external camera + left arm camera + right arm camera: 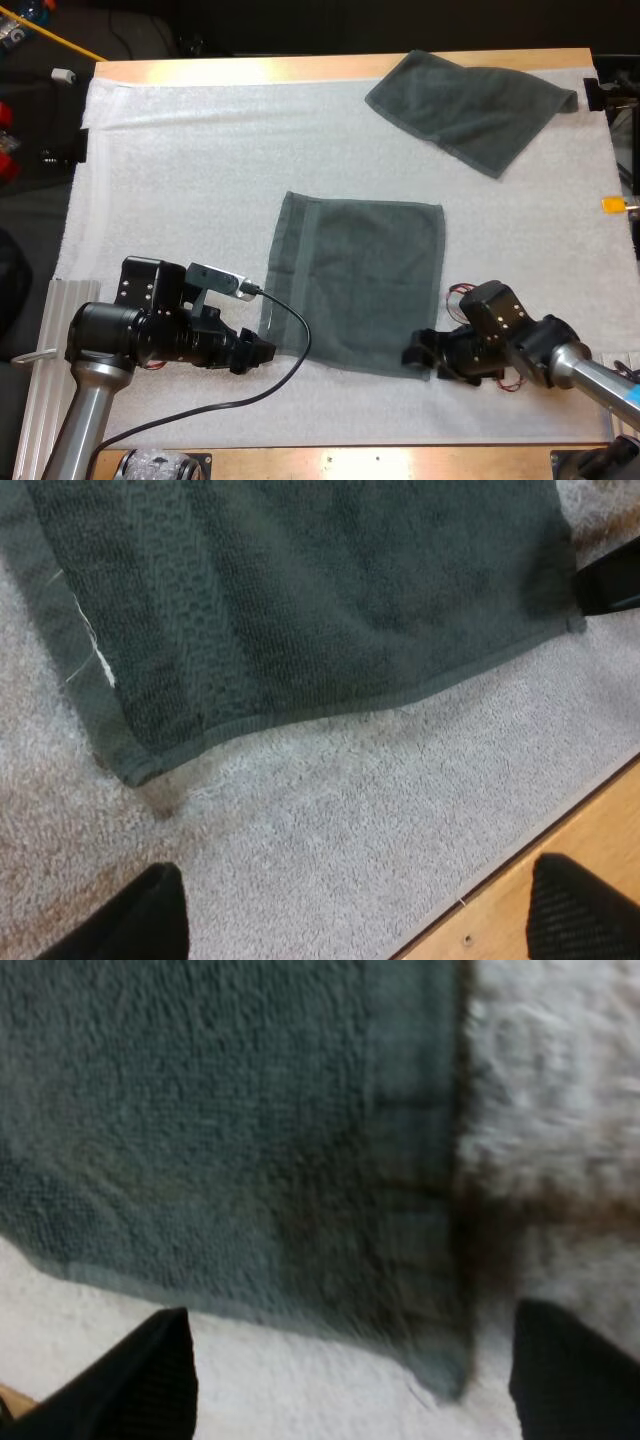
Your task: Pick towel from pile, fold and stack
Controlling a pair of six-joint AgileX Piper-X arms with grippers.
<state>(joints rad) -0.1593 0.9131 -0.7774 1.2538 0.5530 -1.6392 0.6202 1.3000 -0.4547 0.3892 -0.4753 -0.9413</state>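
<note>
While left jaws and right jaws stand apart, the spread towel (360, 290) lies between them; each faces a corner.

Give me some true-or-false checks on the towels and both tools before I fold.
1. The spread towel lies flat on the mat. True.
2. The left tool is shut on its corner. False: it is open, just off the near left corner.
3. The right tool is open at the near right corner. True.
4. The second towel is stacked on the spread one. False: it lies apart, at the mat's far right.
</note>
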